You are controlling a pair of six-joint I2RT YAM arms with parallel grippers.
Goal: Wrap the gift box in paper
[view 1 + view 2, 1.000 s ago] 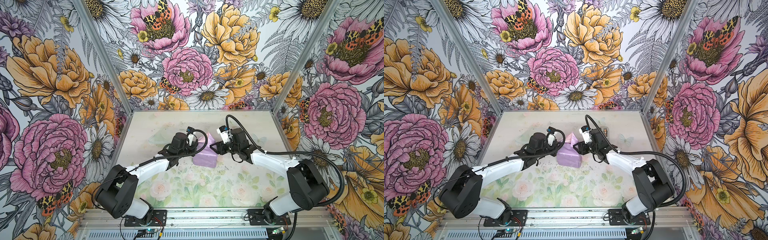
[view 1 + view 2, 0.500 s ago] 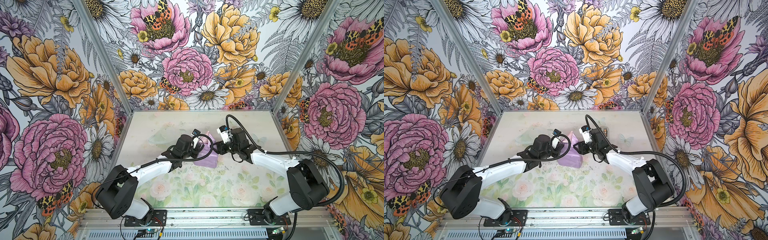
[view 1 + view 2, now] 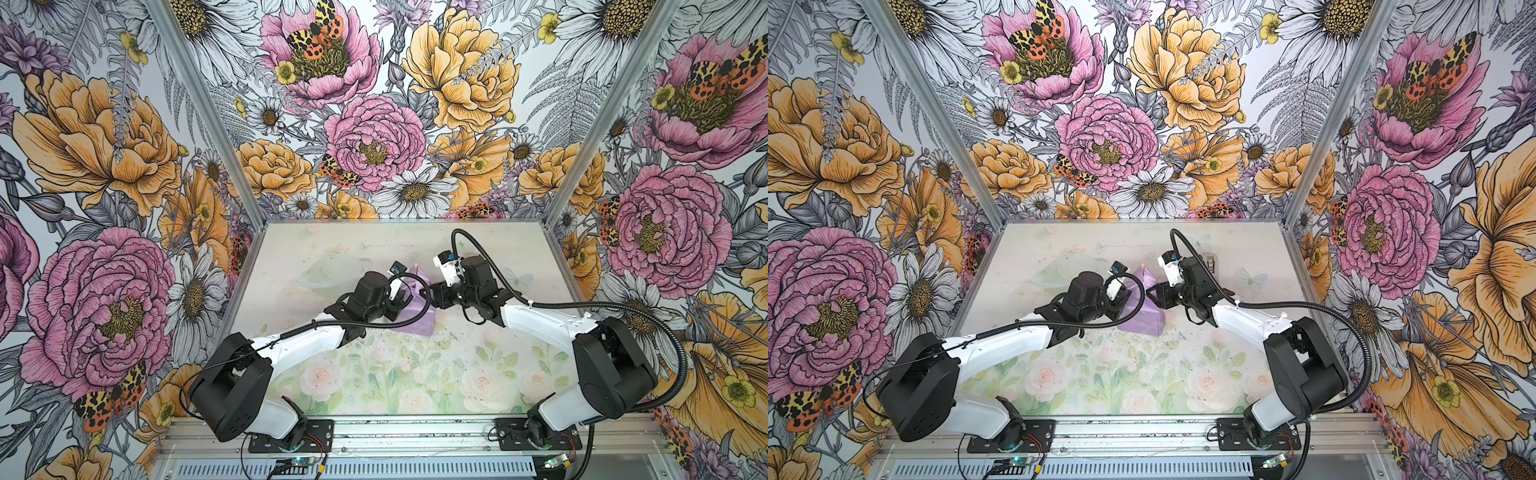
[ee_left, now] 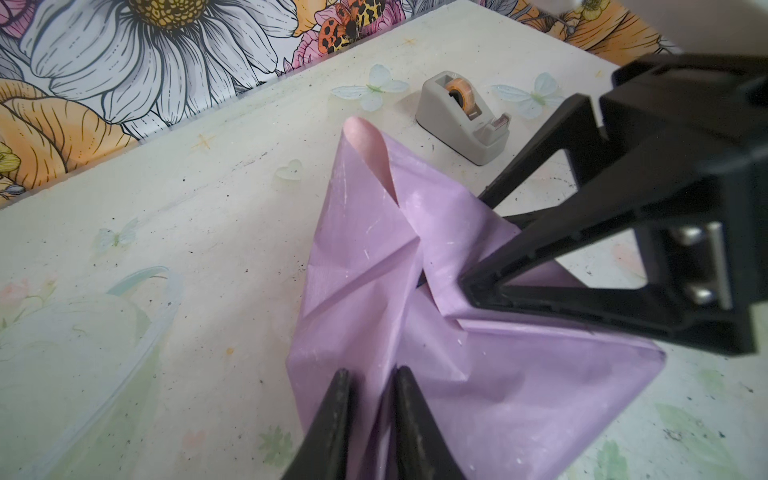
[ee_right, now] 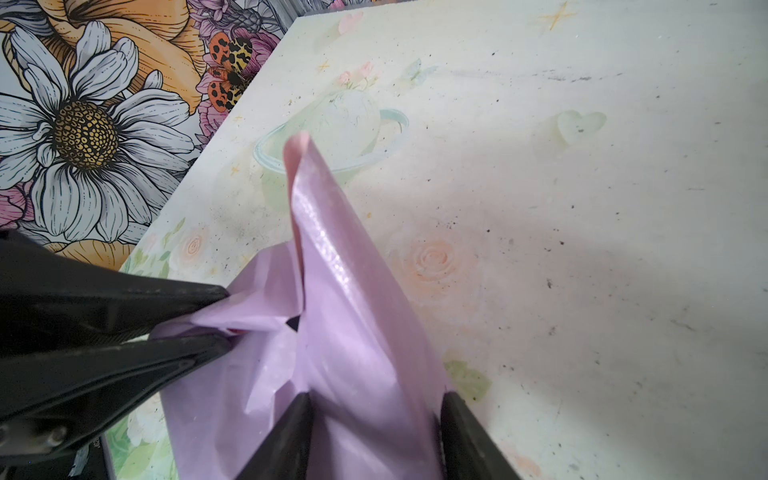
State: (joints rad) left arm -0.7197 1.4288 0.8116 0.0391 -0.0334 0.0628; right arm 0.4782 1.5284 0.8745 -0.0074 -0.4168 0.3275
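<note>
The paper (image 4: 374, 249) is folded round the gift box, which shows only as a lilac block (image 3: 420, 323) at the table's middle in both top views. A pointed pink flap (image 5: 297, 153) stands upright from the parcel. My left gripper (image 4: 372, 374) is over the parcel's left side, its jaws nearly together round a raised fold of paper. My right gripper (image 5: 376, 399) reaches the parcel from the right, part open, one finger on each side of a raised fold of paper. In the right wrist view the left gripper (image 5: 227, 318) has the paper between its jaws at the fold.
A grey tape dispenser (image 4: 461, 116) with an orange roll stands just behind the parcel, towards the back right (image 3: 1210, 264). The table (image 3: 374, 374) is printed with pale flowers and is walled in on three sides by floral panels.
My left gripper has moved slightly right at the parcel and opened a little. The flap now stands up more. The right arm has stayed put.
</note>
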